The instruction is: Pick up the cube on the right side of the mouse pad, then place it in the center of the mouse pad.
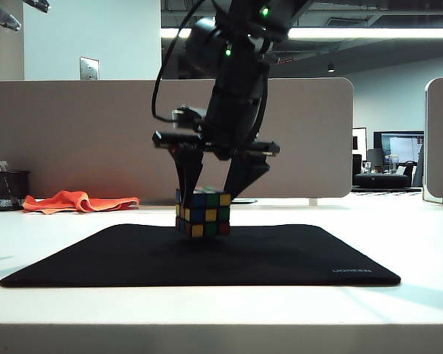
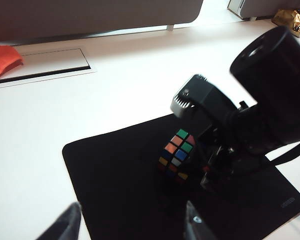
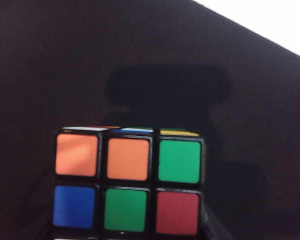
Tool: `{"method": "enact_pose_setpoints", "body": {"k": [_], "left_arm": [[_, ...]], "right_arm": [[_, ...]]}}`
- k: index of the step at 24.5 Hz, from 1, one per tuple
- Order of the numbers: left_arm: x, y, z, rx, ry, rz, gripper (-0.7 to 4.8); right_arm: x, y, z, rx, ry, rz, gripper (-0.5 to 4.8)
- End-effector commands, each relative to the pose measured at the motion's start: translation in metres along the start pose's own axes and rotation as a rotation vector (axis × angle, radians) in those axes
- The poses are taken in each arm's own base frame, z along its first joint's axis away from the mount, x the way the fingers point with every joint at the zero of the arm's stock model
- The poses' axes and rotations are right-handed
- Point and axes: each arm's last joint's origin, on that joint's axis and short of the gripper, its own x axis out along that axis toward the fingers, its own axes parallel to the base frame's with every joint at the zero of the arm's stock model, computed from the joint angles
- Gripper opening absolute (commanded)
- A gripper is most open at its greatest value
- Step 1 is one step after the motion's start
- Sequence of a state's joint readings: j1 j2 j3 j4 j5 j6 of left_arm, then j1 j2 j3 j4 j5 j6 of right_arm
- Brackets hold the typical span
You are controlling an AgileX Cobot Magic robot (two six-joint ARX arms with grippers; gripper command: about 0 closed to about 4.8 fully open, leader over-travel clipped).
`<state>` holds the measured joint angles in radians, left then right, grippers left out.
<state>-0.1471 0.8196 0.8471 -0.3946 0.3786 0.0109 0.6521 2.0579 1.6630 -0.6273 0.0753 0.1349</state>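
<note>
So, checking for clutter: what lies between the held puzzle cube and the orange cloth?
Exterior view: only bare white table between cube and orange cloth.

Small grey lettering reading "UGREEN" (image 1: 351, 271) is printed on the black mouse pad (image 1: 133, 258), at the corner nearest the exterior camera on its right side. The left wrist view shows the same corner mark (image 2: 288, 202), too small to read there.

The picture's edge cuts off the cube's (image 3: 128, 182) lowest row and the right hand's fingers.
</note>
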Motion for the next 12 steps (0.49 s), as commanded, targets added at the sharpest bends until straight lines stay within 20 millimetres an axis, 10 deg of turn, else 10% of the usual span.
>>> {"method": "enact_pose_setpoints", "body": {"k": [1, 6, 12], "left_arm": [[-0.001, 0.0, 0.002, 0.012, -0.011, 0.001, 2.6], [-0.001, 0.0, 0.002, 0.012, -0.011, 0.001, 2.6], [-0.001, 0.0, 0.001, 0.006, 0.003, 0.001, 1.68]], "right_arm": [[-0.005, 0.002, 0.005, 0.002, -0.036, 0.014, 4.12], [-0.022, 0.001, 0.006, 0.004, -0.041, 0.008, 3.89], [-0.149, -0.048, 0.018, 0.115, -0.313, -0.141, -0.08]]}}
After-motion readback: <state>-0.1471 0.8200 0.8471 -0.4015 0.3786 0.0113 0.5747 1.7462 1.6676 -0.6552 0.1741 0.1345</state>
